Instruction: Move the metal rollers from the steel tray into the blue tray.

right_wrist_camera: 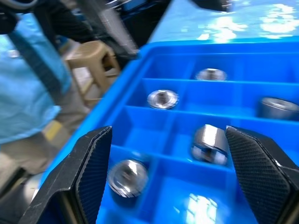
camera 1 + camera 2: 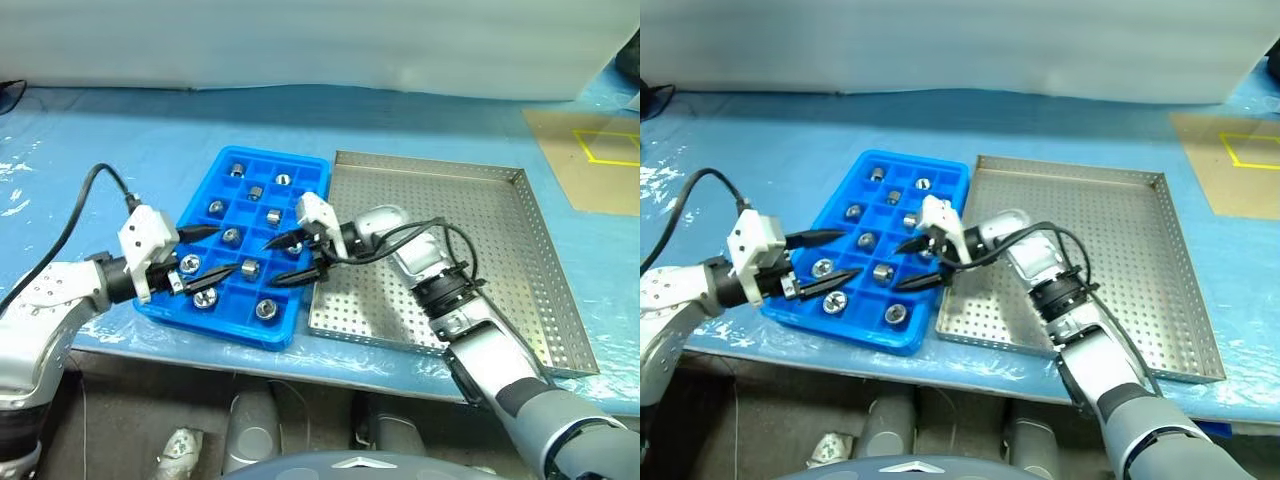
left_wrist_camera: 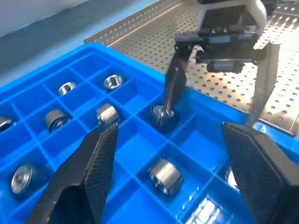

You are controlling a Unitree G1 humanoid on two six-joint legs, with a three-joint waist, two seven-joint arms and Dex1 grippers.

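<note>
The metal rollers (image 2: 250,268) lie scattered one to a compartment in the blue tray (image 2: 312,172), which sits on the worktop (image 2: 150,130) with its long edge against the steel tray (image 2: 520,260); the steel tray's perforated floor looks bare. The right pincer (image 2: 297,258) hangs over the blue tray's edge nearest the steel tray, jaws spread and empty, one tip right at a roller (image 3: 162,115) in its cell. The left pincer (image 2: 208,260) stands over the tray's opposite edge, also released and holding nothing. Both point inward and sit near each other, so I judge the risks to be fingertips clashing, or a tip catching a grid wall and tipping a seated roller out.
</note>
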